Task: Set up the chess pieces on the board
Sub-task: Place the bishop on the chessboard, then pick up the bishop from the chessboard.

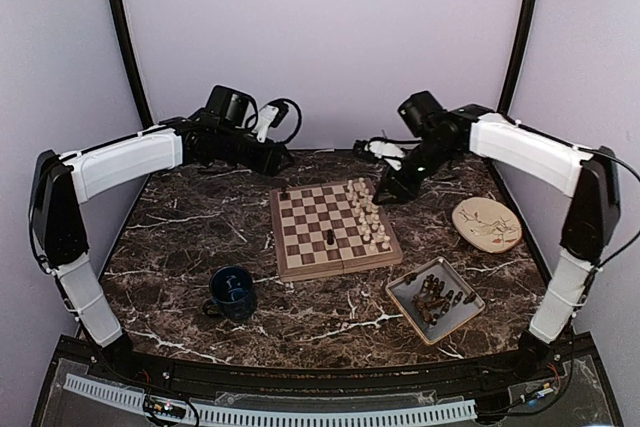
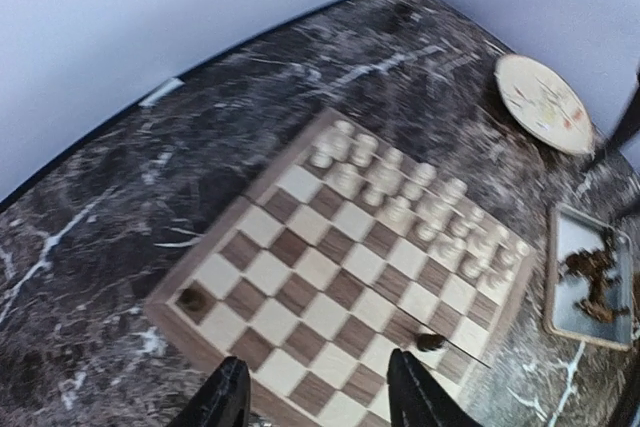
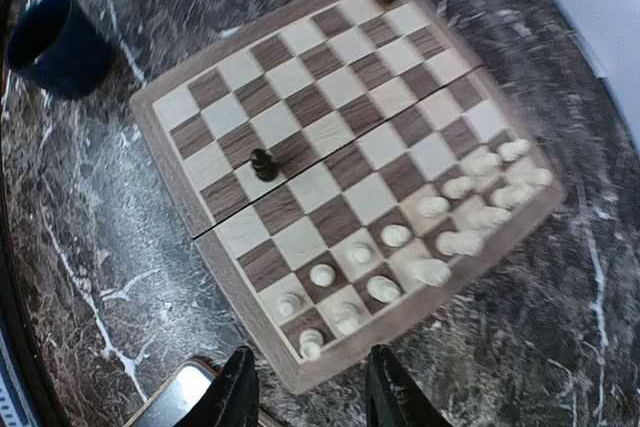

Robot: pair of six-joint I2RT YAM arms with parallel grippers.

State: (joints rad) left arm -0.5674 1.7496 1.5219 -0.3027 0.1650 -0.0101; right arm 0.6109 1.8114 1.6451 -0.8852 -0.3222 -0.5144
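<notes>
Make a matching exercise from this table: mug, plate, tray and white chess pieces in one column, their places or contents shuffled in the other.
1 blue mug
2 round plate
3 grey tray
4 cream pieces

A holds loose dark pieces
B lined along the board's right edge
C left of the board, nearer the arms
D right of the board, beyond the grey tray

Pairs: 1-C, 2-D, 3-A, 4-B

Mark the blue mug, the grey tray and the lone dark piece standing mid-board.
blue mug [image 3: 65, 59]: right wrist view, on its outer wall.
grey tray [image 1: 405, 293]: top external view, on the bare floor near its left corner.
dark piece [image 3: 263, 163]: right wrist view, on its body.
</notes>
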